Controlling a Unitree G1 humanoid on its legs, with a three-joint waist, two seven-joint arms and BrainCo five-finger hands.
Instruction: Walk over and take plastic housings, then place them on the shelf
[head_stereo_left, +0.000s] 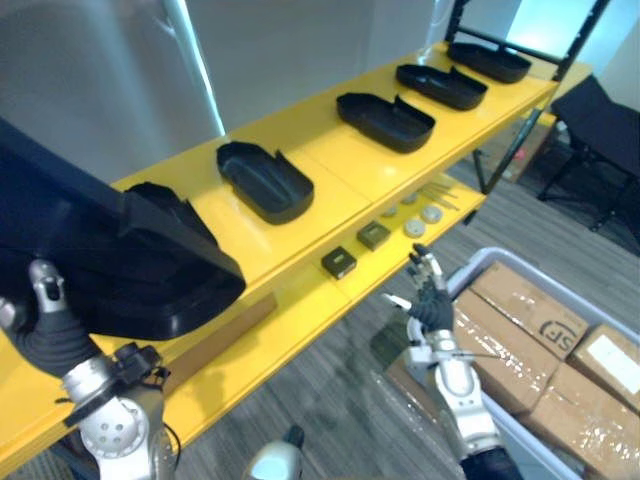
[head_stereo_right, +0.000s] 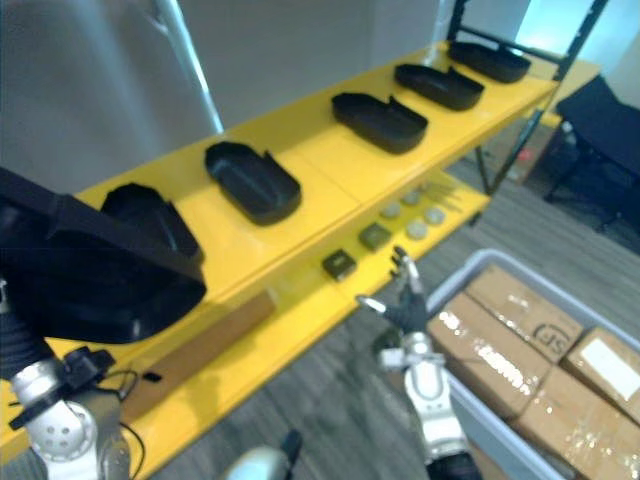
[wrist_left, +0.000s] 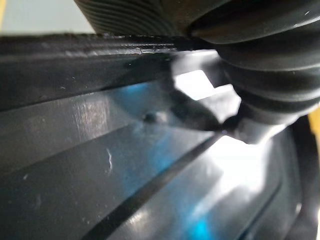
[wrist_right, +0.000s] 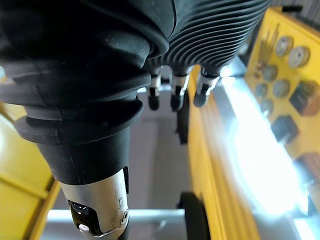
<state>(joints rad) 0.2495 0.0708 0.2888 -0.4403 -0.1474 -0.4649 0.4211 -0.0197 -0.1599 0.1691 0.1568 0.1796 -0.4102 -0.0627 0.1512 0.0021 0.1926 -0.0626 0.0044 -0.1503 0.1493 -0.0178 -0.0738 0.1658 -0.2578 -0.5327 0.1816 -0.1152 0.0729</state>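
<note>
Carries a big black housing (head_stereo_left: 150, 265) at lower left against the left robot hand (head_stereo_left: 50, 330), over the yellow shelf (head_stereo_left: 330, 165); cannot tell the grip. Holds the right robot hand (head_stereo_left: 430, 297) lower centre, loose, straight-fingered, empty, near cardboard boxes (head_stereo_left: 520, 310). Other housings (head_stereo_left: 265, 182) lined along the shelf.

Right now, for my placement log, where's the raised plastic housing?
Raised housing: head views' left, against the left hand, over the yellow shelf's near end, beside another housing.

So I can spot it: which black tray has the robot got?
Find the long yellow shelf with its row of black housings. At its near end, by the robot's left hand, one housing is raised and tilted; the others lie flat.
</note>
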